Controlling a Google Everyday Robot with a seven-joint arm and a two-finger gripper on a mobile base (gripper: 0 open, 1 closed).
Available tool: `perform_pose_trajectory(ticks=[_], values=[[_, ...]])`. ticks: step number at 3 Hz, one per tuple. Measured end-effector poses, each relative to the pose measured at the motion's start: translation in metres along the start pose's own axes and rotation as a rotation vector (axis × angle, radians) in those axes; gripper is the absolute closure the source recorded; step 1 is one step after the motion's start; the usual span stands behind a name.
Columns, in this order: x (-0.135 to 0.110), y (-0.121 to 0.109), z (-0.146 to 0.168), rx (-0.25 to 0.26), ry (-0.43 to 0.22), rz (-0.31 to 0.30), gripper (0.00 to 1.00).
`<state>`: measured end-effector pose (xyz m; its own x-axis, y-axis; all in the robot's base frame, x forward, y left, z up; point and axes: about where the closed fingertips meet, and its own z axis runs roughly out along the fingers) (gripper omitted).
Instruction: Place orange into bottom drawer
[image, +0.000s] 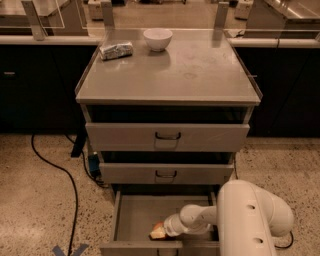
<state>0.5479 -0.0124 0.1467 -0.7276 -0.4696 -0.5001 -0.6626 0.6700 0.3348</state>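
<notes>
One white robot gripper (161, 230) reaches left inside the open grey metal bottom drawer (139, 212); the small round orange (156, 232) lies at its tip, near the front. Whether it grips the fruit, I cannot tell.

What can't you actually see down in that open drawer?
- Gripper's fingertips, inside the bottom drawer: partly hidden at the orange, camera view.
- Orange: its underside, hidden by the drawer's front wall.
- Drawer front: cut off by the picture's lower edge.
</notes>
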Motion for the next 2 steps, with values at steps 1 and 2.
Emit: perform_pose_trajectory(ticks=[1,2], values=[[-0.005,-0.005,0.001,0.013,-0.011,0.007,1.0],[-0.024,-0.024,0.006,0.043,-0.034,0.021,1.0]])
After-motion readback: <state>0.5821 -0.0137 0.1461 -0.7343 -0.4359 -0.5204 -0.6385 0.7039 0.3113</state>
